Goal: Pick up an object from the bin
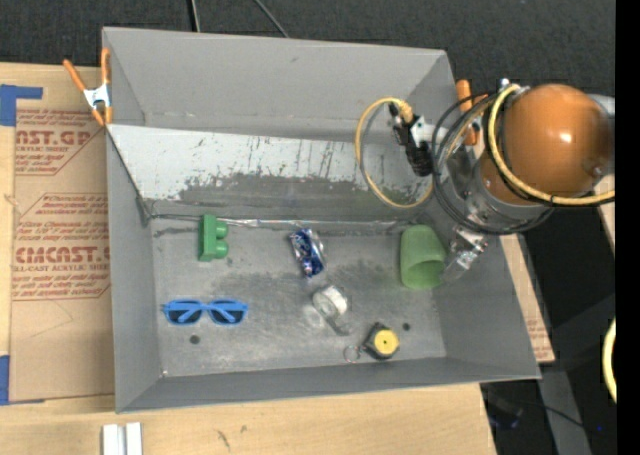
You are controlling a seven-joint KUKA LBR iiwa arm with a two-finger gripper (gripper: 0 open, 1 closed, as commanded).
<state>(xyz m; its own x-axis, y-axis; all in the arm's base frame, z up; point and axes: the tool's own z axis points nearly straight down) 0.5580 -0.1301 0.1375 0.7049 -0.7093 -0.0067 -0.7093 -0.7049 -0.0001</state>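
My gripper (464, 251) hangs at the bin's right side, just right of a light green cup (421, 257) that lies on its side on the floor. The gripper is very close to the cup's right edge, and I cannot tell whether they touch. A small yellow and black round thing (382, 342) lies near the front wall, below and left of the cup. A crumpled clear plastic piece (328, 305) lies in the middle of the floor. Above it lies a blue and silver foil wrapper (307, 251).
A green block (212, 238) sits at the back left of the floor. Blue toy sunglasses (205, 313) lie at the front left. The arm, with its orange dome and yellow cables, leans over the bin's right wall.
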